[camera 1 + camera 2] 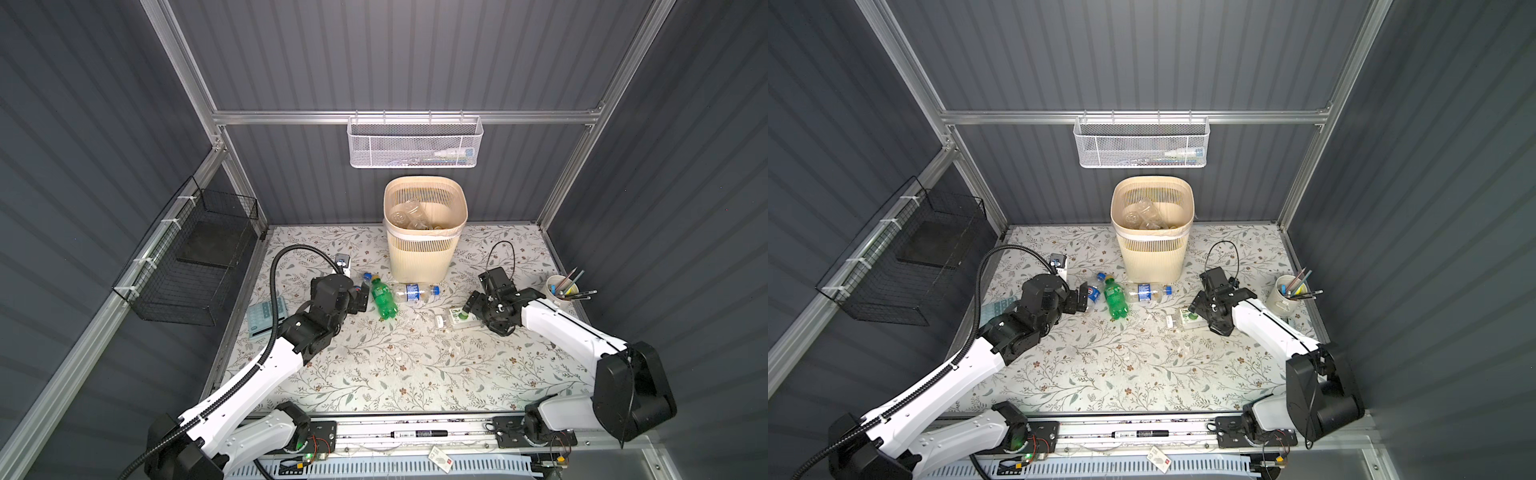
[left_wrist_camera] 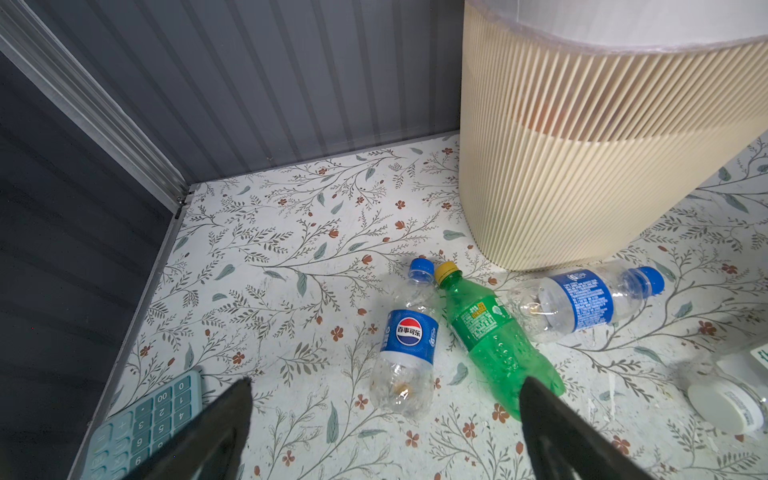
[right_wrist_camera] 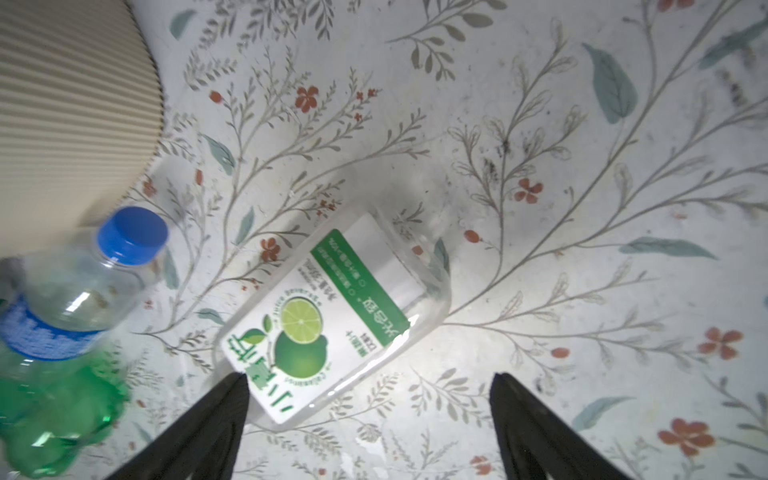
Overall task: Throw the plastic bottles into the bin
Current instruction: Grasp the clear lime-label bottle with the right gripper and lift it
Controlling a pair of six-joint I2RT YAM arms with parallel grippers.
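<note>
Left gripper and right gripper are both gaping wide. The cola bottle is lying flat, looking empty, light, squashy and slippery; gripping its middle seems best.

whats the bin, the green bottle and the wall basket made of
Bin: looks like matte beige plastic, moulded in fine slats. Green bottle: glossy translucent green plastic, with bright highlights. Wall basket: probably white-coated metal, judging by its fine perforated mesh.
</note>
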